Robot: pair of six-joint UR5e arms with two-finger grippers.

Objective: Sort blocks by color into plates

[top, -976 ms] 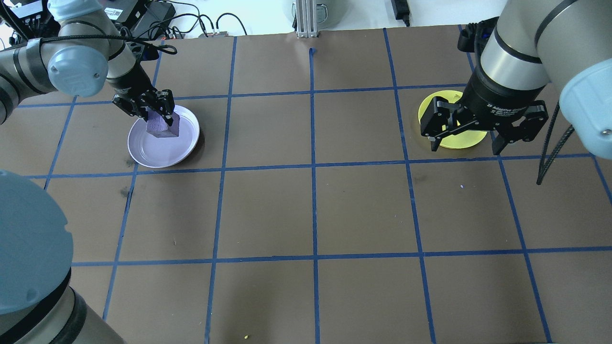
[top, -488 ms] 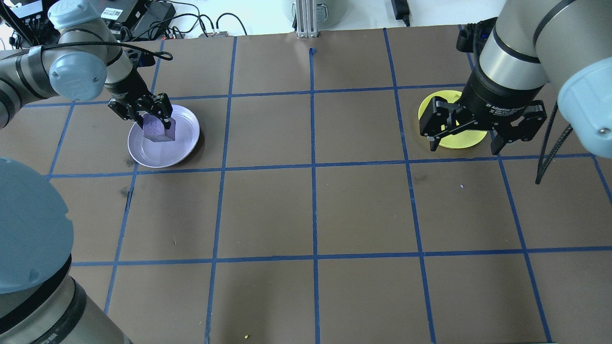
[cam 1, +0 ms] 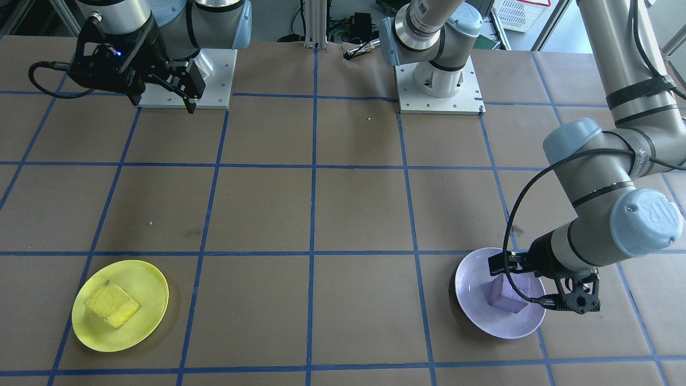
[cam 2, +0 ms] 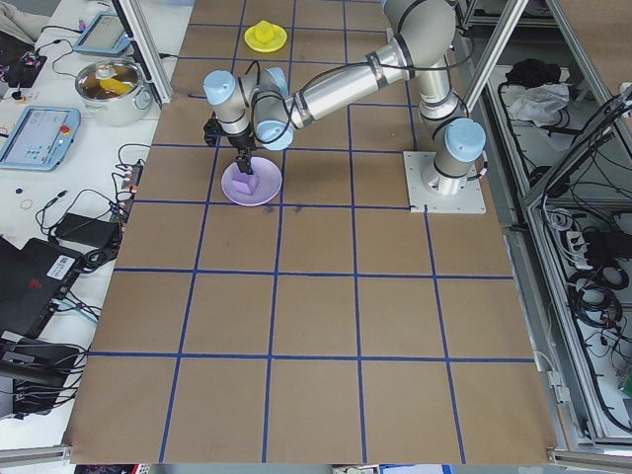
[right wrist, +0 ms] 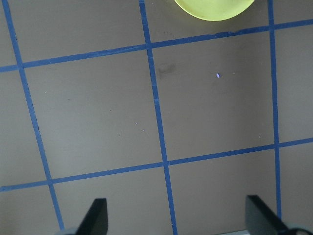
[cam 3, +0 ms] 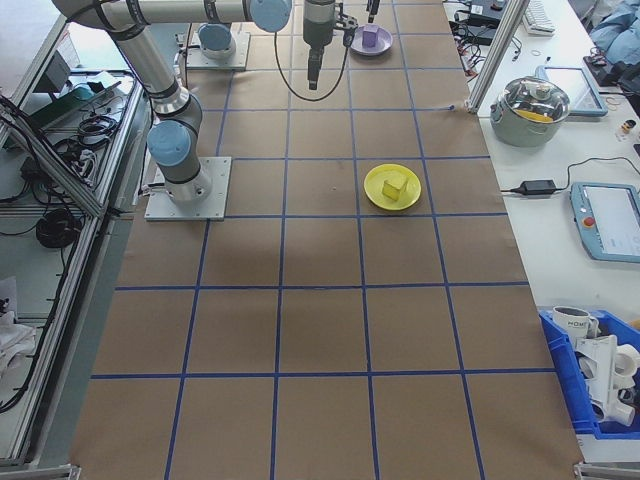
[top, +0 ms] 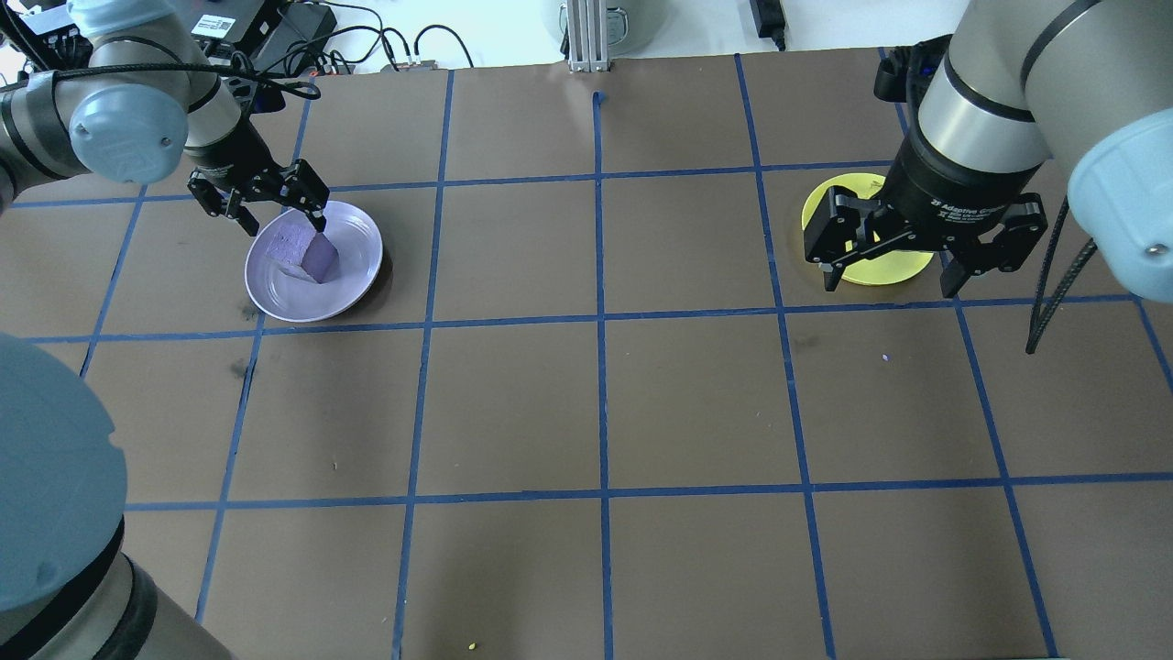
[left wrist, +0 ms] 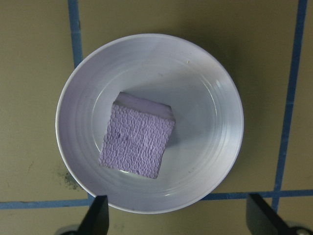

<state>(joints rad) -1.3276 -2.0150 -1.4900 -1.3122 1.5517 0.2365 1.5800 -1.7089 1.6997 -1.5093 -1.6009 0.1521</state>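
The purple block (left wrist: pixel 137 141) sits flat in the lavender plate (left wrist: pixel 210 88), a little off the dish's middle, and from my left wrist camera it lies straight below the left gripper (top: pixel 259 194), whose fingers (left wrist: pixel 99 215) stand wide apart with nothing between them, clear of the foam on both sides. That is the relation I care about: block under, fingers above and apart, so I judge a plain lift is what the left arm needs, with no sideways drag that might catch the block or the plate's rim. Further out, the yellow block (cam 1: pixel 113 305) rests in the yellow plate (cam 1: pixel 150 279) at the other end of the counter (top: pixel 605 403) (both colours look matched to me). The right gripper (top: pixel 916 243) hangs high to one side of that plate, fingers (right wrist: pixel 93 218) spread wide and empty, only bare counter and blue tape lines beneath it
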